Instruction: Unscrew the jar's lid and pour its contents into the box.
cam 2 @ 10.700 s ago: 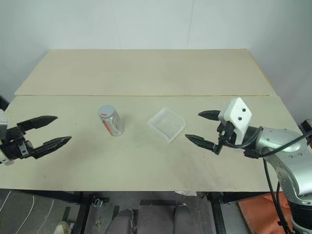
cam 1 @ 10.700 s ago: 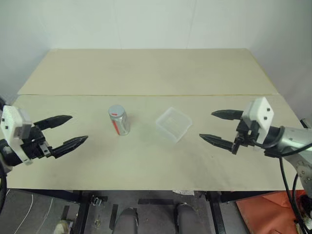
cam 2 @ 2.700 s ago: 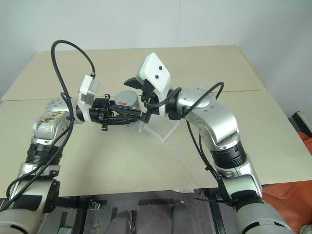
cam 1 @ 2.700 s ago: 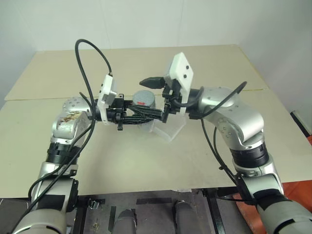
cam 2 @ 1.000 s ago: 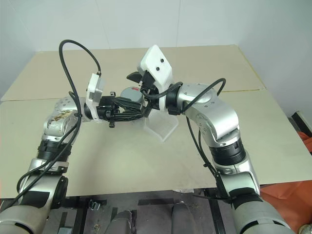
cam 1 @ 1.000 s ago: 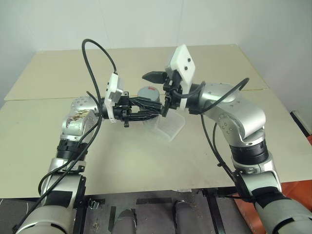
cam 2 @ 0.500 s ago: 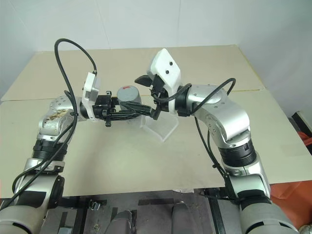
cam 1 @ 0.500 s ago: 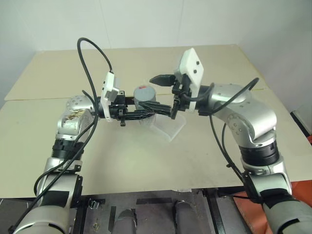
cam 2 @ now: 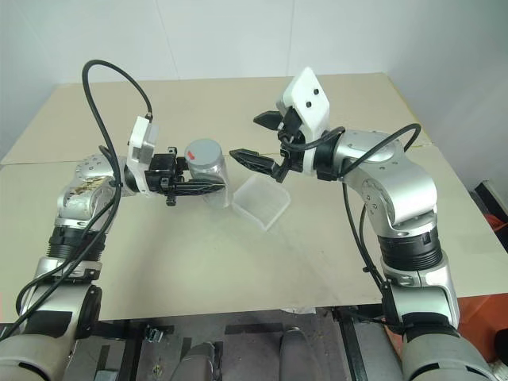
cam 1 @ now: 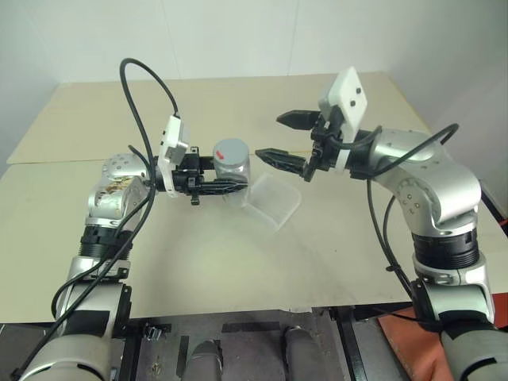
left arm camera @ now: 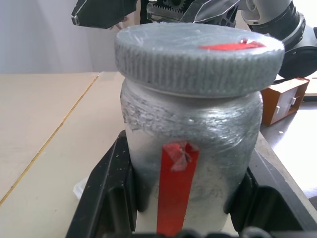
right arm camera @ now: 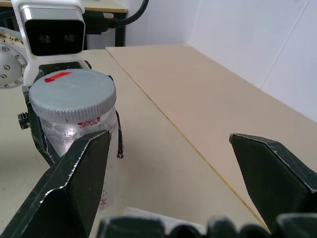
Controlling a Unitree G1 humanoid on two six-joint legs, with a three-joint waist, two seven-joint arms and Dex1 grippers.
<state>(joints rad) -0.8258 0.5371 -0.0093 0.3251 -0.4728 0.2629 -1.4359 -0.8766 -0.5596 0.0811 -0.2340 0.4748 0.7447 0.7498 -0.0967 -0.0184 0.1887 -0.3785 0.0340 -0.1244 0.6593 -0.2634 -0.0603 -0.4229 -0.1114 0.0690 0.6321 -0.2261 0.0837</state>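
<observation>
The jar [cam 1: 232, 167], silvery-grey with red marks, is held upright above the table with my left gripper [cam 1: 236, 176] shut on its body. In the left wrist view the black fingers [left arm camera: 111, 198] clamp both sides of the jar [left arm camera: 190, 144]. The grey lid [cam 1: 231, 150] with a red mark sits on top of the jar. My right gripper [cam 1: 269, 135] stands open just right of the lid and apart from it, pointing at it, with nothing between its fingers [right arm camera: 74, 183]. The clear box [cam 1: 276, 200] lies on the table below and right of the jar. The contents are hidden inside the jar.
The beige table [cam 1: 238, 262] has a seam [cam 1: 55, 159] running across behind the arms. Its front edge is near the bottom of the eye views. An orange object [cam 1: 397, 333] lies on the floor at the lower right.
My right gripper has drawn away to the right from around the lid and now stands clear of it, still open. The left gripper keeps hold of the jar.
</observation>
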